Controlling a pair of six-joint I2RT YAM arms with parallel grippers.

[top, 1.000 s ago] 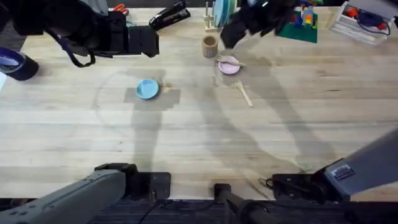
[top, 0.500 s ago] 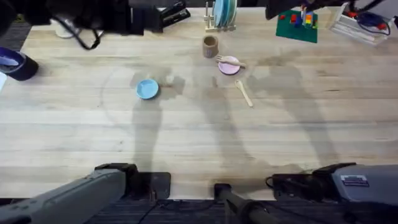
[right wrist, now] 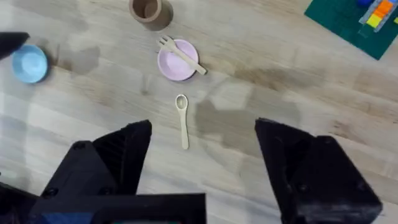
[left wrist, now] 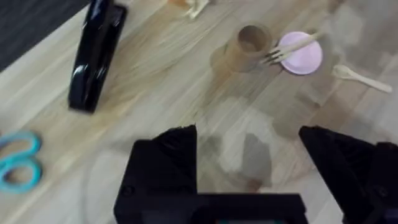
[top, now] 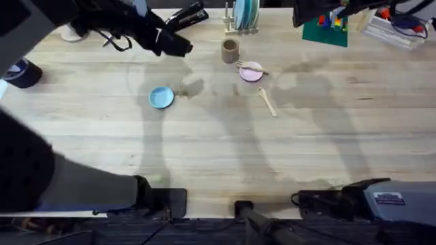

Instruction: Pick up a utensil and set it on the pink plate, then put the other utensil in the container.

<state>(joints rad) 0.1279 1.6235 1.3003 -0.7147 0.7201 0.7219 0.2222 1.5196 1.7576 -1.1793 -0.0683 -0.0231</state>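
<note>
We see the desk [top: 218, 150] carrying many things near its far edge. Both the left gripper [left wrist: 249, 158] and right gripper [right wrist: 202, 158] hang spread wide, pinching nothing. The cup [top: 230, 50] stands beside the pink plate [top: 251, 72], where the fork [top: 249, 67] rests. The spoon [top: 267, 101] lies just nearer.

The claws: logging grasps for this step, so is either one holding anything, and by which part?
Nothing is held. Both the left claw and right claw are open above the table; the fork lies on the pink plate, the spoon on the table.
</note>
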